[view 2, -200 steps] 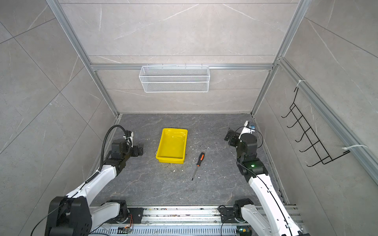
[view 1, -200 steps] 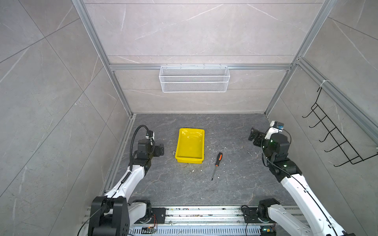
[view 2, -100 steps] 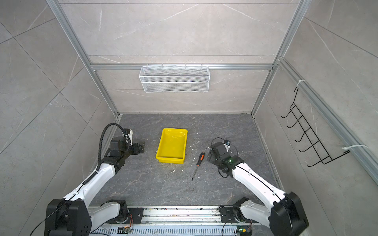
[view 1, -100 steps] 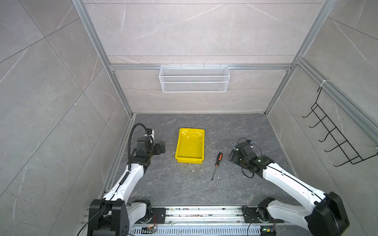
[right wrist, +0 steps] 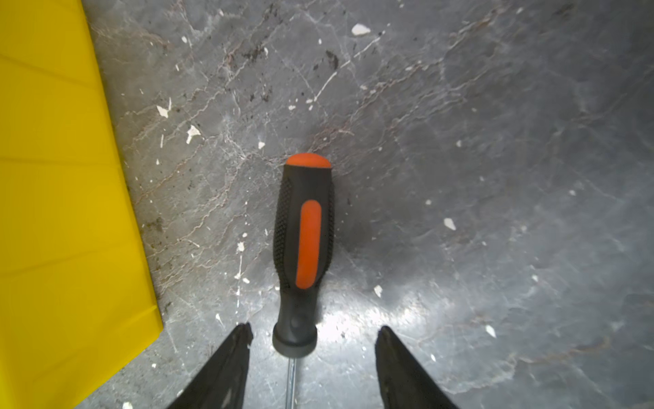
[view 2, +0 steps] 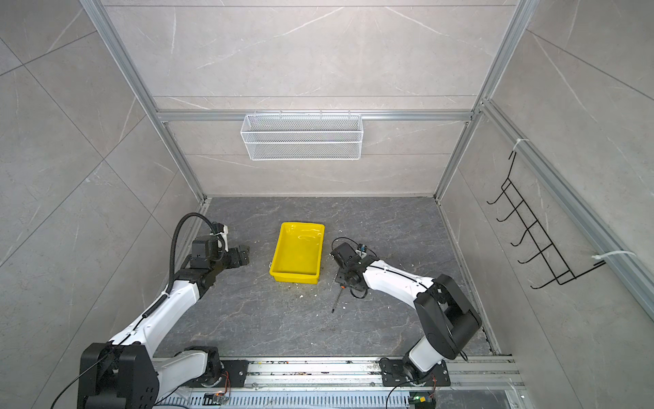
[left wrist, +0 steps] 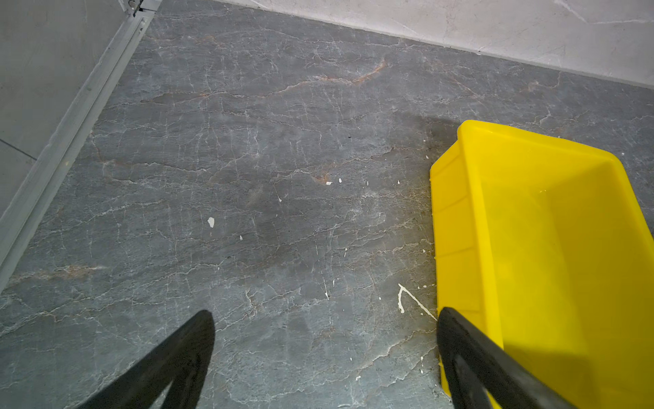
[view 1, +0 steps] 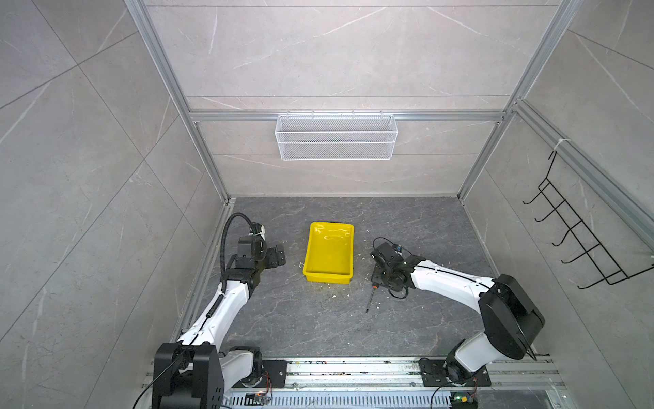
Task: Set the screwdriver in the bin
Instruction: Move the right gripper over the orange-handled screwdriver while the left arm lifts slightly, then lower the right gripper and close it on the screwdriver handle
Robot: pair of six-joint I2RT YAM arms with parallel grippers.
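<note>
While the screwdriver (right wrist: 304,248) lies flat on the gray floor (view 1: 300,325), just to the right of the yellow bin (view 1: 329,279) and not in it, I see my right gripper (right wrist: 314,331) low over it. Its two jaws stand apart, one on each side of the thin end of the black-and-orange handle, and neither one touches it. In both top views the arm hides most of the handle, and the thin shaft pokes out toward the robot's base. My left gripper (left wrist: 325,313) is spread wide too, with nothing in it, next to the bin's left wall.
</note>
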